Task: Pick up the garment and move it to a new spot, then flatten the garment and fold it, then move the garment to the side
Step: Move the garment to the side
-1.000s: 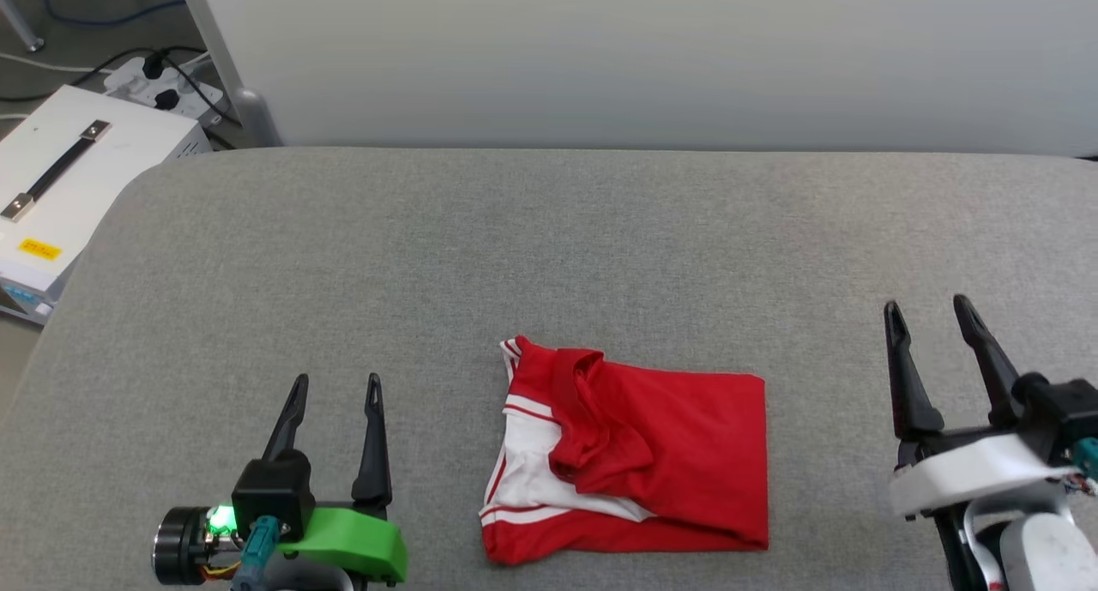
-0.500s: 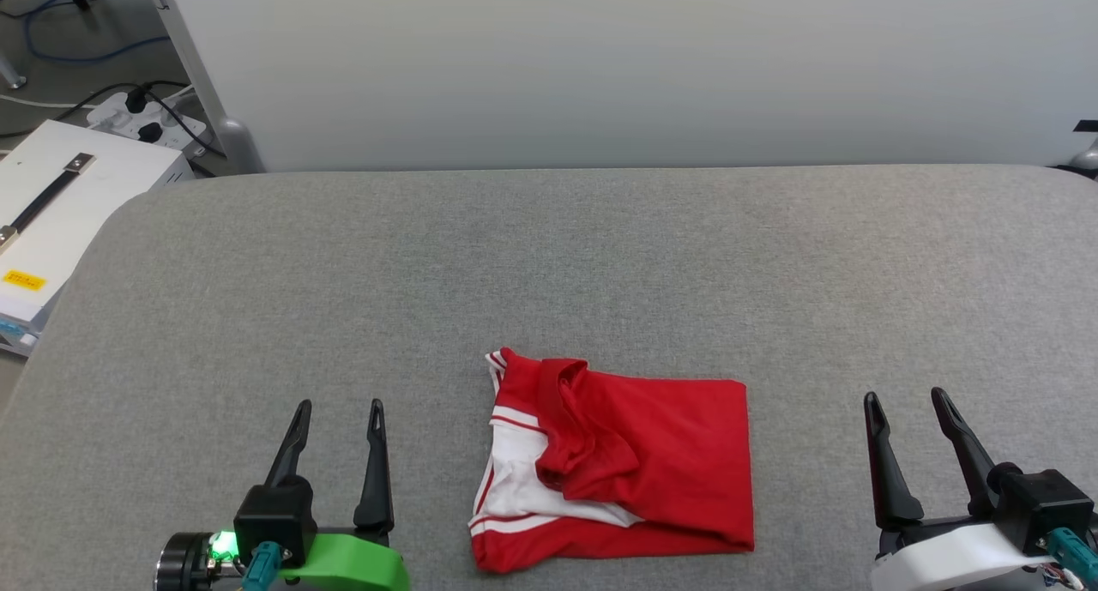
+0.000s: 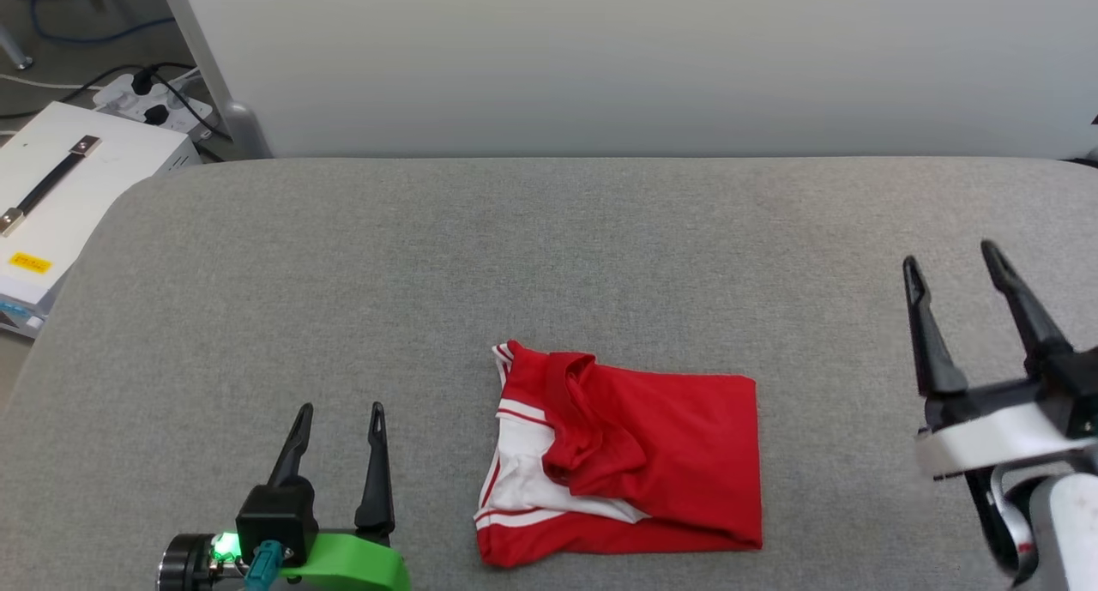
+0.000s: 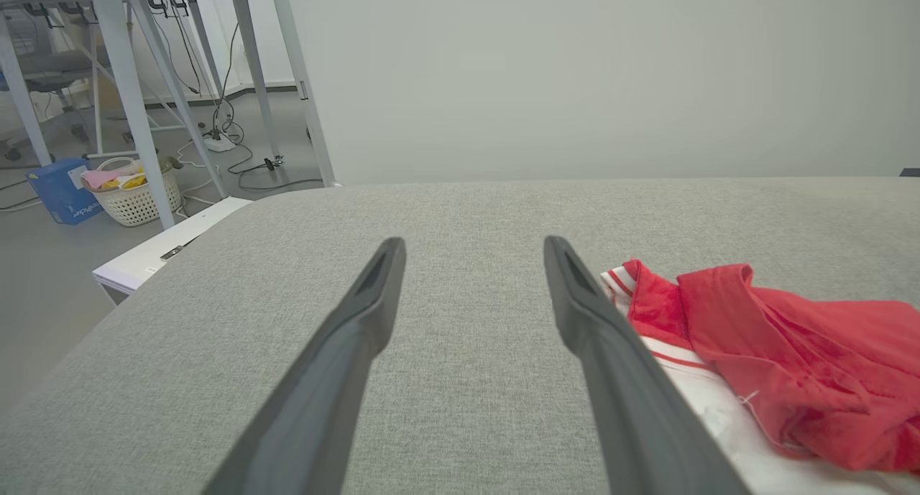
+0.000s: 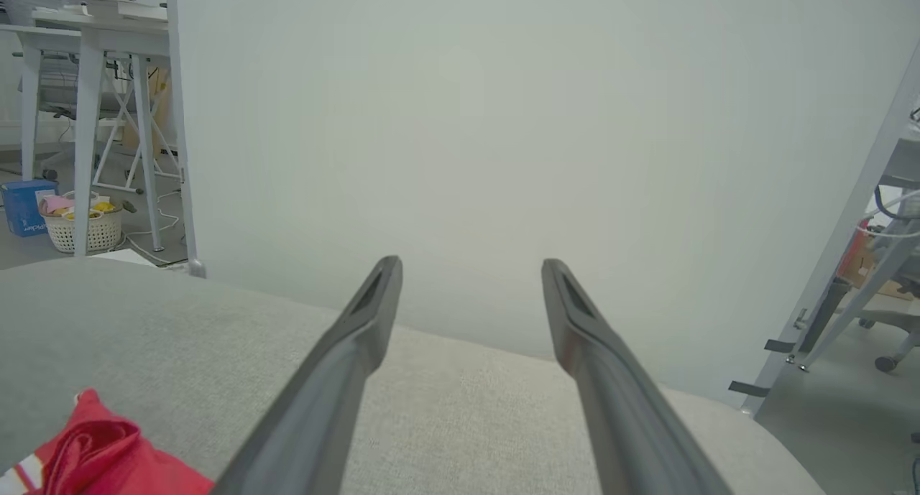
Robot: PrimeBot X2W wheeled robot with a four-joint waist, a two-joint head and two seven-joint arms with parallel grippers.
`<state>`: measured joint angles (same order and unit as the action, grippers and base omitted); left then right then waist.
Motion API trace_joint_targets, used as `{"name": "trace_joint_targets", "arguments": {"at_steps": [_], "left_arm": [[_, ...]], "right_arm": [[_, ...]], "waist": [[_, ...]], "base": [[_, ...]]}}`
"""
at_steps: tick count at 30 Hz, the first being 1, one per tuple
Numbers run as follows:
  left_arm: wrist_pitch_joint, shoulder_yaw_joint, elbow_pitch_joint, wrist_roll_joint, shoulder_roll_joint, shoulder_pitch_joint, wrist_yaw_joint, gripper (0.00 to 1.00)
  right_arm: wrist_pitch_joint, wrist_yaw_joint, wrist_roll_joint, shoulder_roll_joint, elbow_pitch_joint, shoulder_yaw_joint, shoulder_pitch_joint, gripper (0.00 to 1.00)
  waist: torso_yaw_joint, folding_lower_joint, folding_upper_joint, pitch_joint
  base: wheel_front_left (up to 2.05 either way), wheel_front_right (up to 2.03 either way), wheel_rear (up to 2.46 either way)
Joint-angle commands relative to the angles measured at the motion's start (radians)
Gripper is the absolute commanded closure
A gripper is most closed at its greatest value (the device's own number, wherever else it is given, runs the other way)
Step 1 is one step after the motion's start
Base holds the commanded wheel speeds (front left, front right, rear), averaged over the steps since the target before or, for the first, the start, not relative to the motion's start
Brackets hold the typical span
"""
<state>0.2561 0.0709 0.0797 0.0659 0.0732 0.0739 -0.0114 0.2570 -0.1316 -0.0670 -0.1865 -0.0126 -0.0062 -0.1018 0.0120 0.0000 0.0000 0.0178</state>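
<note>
Since the earlier frames the right gripper (image 3: 948, 256) had risen and reached farther out over the table (image 3: 515, 248). The small shift of the whole head view was the camera's, not the cloth's. The left gripper (image 3: 340, 407) sat much where it was, near the front edge.

Both pairs of jaws stood wide apart with nothing between them. The garment (image 3: 652, 462) lay near the front edge, about midway along it, between the two grippers and touching neither.

It was already a compact red rectangle, so flattening and folding looked done, if a little untidily: a white sleeve showed along its left side and the collar sat bunched on top. Judged from that, the last step, moving it to the side, was what remained.

The head view gave the whole outline of the fold and both grippers. The left wrist view, looking low past the left gripper (image 4: 472, 242), showed the garment (image 4: 790, 366) just beside its right finger, with the collar standing proud of the layers. The right wrist view, past the right gripper (image 5: 468, 263), caught one corner of the garment (image 5: 108, 445), well apart from that gripper.
</note>
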Motion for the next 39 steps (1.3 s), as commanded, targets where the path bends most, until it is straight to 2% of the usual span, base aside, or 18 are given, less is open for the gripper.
{"name": "trace_joint_targets", "arguments": {"at_steps": [1, 4, 9, 13, 15, 21, 27, 35, 39], "left_arm": [[0.006, 0.001, 0.003, 0.008, -0.002, -0.020, 0.006, 0.00], [0.006, 0.004, 0.006, 0.008, -0.004, -0.033, 0.007, 0.00], [0.006, 0.005, 0.007, 0.010, -0.006, -0.044, 0.009, 0.00], [0.006, 0.008, 0.007, 0.011, -0.009, -0.061, 0.009, 0.00], [0.006, 0.013, 0.006, 0.011, -0.010, -0.072, 0.010, 0.00], [0.006, 0.029, 0.007, 0.014, -0.015, -0.105, 0.012, 0.00], [0.006, 0.043, 0.011, 0.019, -0.018, -0.140, 0.015, 0.00], [0.006, 0.051, 0.021, 0.021, -0.021, -0.172, 0.019, 0.00], [0.006, 0.053, 0.029, 0.023, -0.021, -0.182, 0.019, 0.00]], "right_arm": [[-0.015, 0.001, -0.011, -0.027, 0.018, 0.012, -0.048, 0.00], [-0.108, 0.001, -0.075, -0.095, 0.062, 0.065, -0.135, 0.00], [-0.409, 0.001, -0.306, -0.219, 0.116, 0.196, -0.240, 0.00], [-0.634, 0.001, -0.504, -0.302, 0.141, 0.264, -0.264, 0.00], [-0.741, 0.001, -0.598, -0.320, 0.145, 0.279, -0.252, 0.00], [-0.925, 0.001, -0.786, -0.315, 0.156, 0.274, -0.191, 0.00], [-1.001, 0.001, -0.865, -0.290, 0.159, 0.298, -0.126, 0.00], [-0.985, 0.001, -0.892, -0.218, 0.200, 0.334, -0.107, 0.00], [-0.938, 0.001, -0.866, -0.211, 0.216, 0.361, -0.111, 0.00]], "waist": [[0.012, 0.0000, 0.0000, 0.011], [0.026, 0.0000, 0.0000, 0.023], [0.044, 0.0000, 0.0000, 0.049], [0.064, 0.0000, 0.0000, 0.075], [0.077, 0.0000, 0.0000, 0.090], [0.116, 0.0000, 0.0000, 0.142], [0.149, 0.0000, 0.0000, 0.191], [0.172, 0.0000, 0.0000, 0.227], [0.179, 0.0000, 0.0000, 0.230]], "base": [[0.00, 0.00, 0.00], [0.00, 0.00, 0.00], [0.00, 0.00, 0.00], [0.00, 0.00, 0.00], [0.00, 0.00, 0.00], [0.00, 0.00, 0.00], [0.00, 0.00, 0.00], [0.00, 0.00, 0.00], [0.00, 0.00, 0.00]]}}
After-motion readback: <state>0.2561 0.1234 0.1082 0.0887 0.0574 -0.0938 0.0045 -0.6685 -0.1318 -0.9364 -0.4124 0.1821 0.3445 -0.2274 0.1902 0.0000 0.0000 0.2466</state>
